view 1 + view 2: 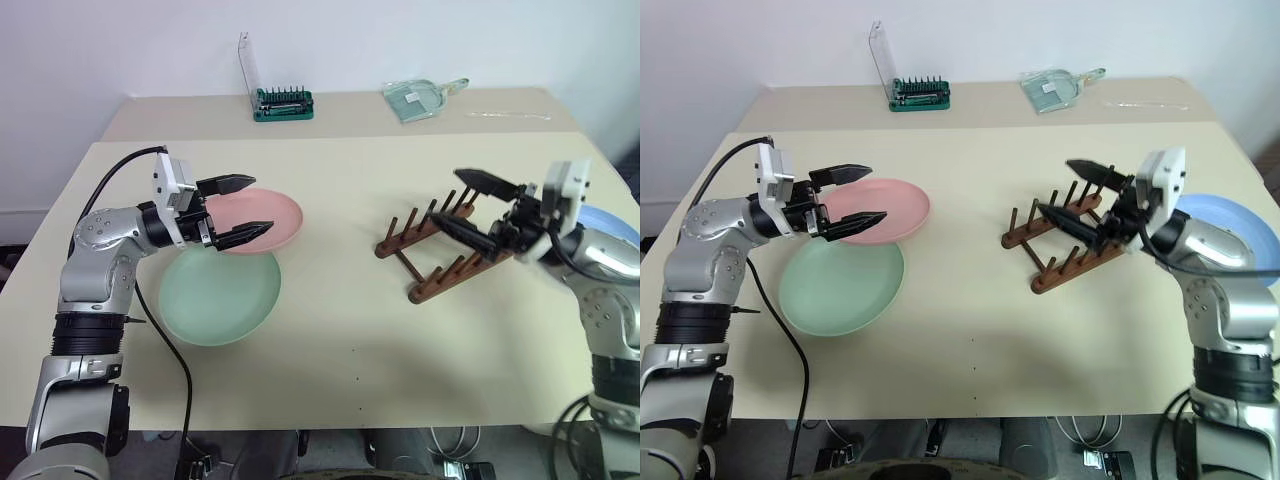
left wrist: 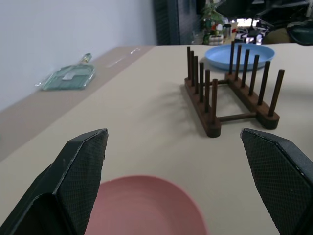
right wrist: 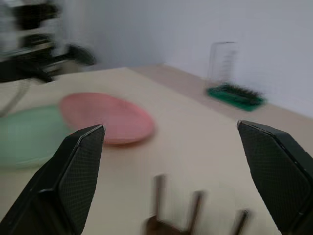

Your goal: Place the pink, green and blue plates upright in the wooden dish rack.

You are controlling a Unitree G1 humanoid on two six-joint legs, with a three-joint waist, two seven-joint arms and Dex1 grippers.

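The pink plate lies flat on the table at the left, its edge overlapping the green plate in front of it. My left gripper hovers open over the pink plate's left side, holding nothing. The wooden dish rack stands empty at centre right. Open and empty, my right gripper hangs just above the rack's far end. The blue plate lies flat at the right, partly hidden behind my right arm. In the left wrist view the rack and blue plate lie beyond the pink plate.
A green bit holder with a clear lid and a clear plastic scoop sit on the back strip of the table. A black cable runs from my left arm over the table's front left.
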